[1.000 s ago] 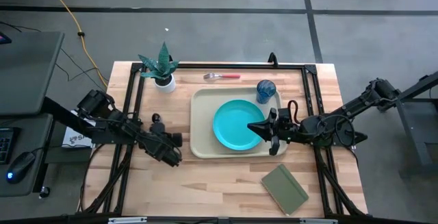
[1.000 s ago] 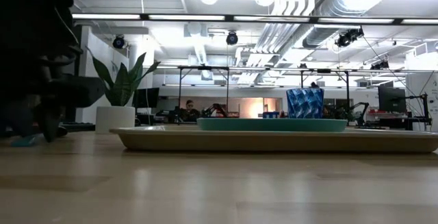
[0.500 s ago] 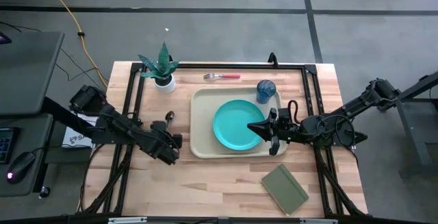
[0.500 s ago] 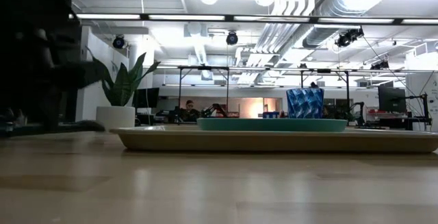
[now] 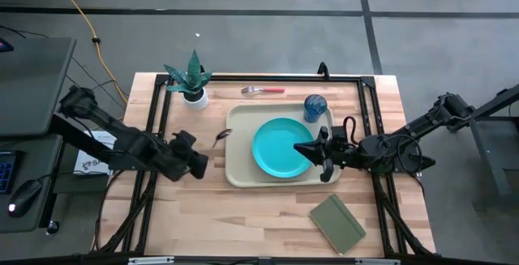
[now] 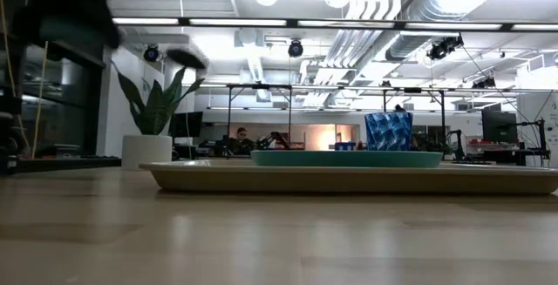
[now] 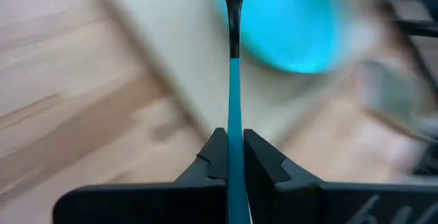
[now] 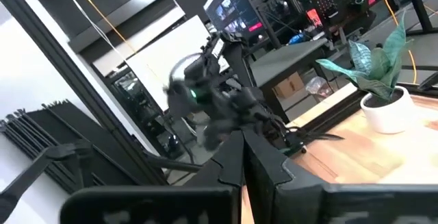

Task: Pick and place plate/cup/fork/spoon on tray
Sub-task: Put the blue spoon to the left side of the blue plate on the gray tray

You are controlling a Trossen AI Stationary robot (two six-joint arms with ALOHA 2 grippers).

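At the left side of the table, the left gripper (image 5: 201,158) is clenched on the light blue handle of the spoon (image 5: 220,138), which is carried off the tabletop with its metal bowl pointing toward the left rim of the tray (image 5: 237,172); the left wrist view shows the handle pinched between the two dark fingers (image 7: 213,157) and the spoon bowl out ahead, with the tray and the turquoise plate beyond it. Behind the gripper, near the table's far left corner, stands a potted plant (image 5: 191,80) in a white pot. The tray lies in the middle of the table, and the plate (image 5: 280,147) rests flat inside it. The fork (image 5: 262,90) lies on the bare wood just beyond the tray's far rim, its red-pink handle pointing right. The cup (image 5: 315,105) stands upright by the tray's far right corner, on the tray. The right gripper (image 5: 302,149) is closed with nothing in it, its tips over the right edge of the plate. A dark green notebook (image 5: 337,224) lies on the wood near the table's front right corner, apart from the tray.
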